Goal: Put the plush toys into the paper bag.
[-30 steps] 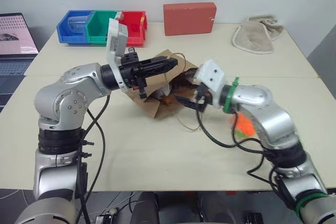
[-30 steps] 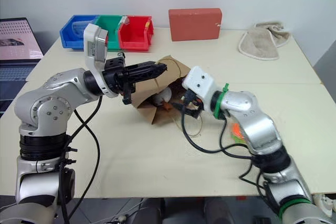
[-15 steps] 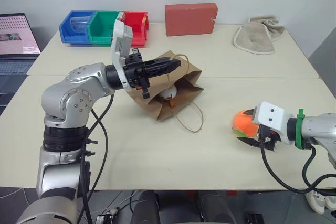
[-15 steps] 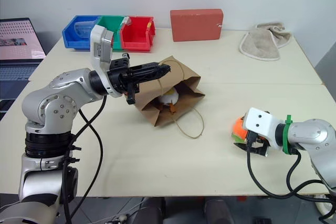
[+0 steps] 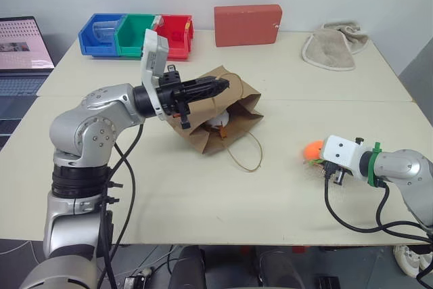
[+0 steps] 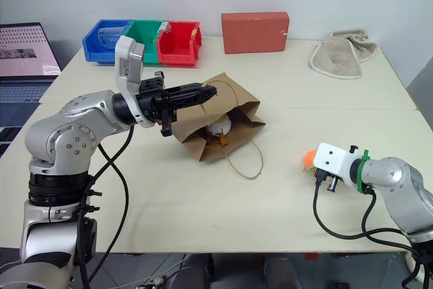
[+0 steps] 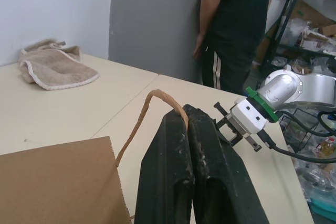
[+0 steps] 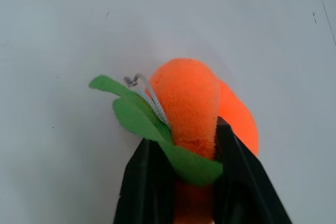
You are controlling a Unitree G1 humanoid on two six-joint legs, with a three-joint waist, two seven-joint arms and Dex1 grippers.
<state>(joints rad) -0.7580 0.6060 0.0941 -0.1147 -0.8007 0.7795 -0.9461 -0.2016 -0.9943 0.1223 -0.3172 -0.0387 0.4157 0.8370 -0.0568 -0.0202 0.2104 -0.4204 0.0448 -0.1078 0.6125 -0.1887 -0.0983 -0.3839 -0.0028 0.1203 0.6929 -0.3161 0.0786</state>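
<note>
Our left gripper [image 5: 220, 86] is pinched tight on 1 twine handle [image 7: 152, 109] of the paper bag [image 5: 223, 116], egg toy [image 5: 218, 122] inside; our right gripper [image 8: 181, 153] squeezes the orange plush [image 8: 197, 108] on the table [image 5: 203, 187].

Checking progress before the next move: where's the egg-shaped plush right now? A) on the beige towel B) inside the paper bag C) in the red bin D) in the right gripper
B: the egg plush lies inside the open paper bag.
</note>
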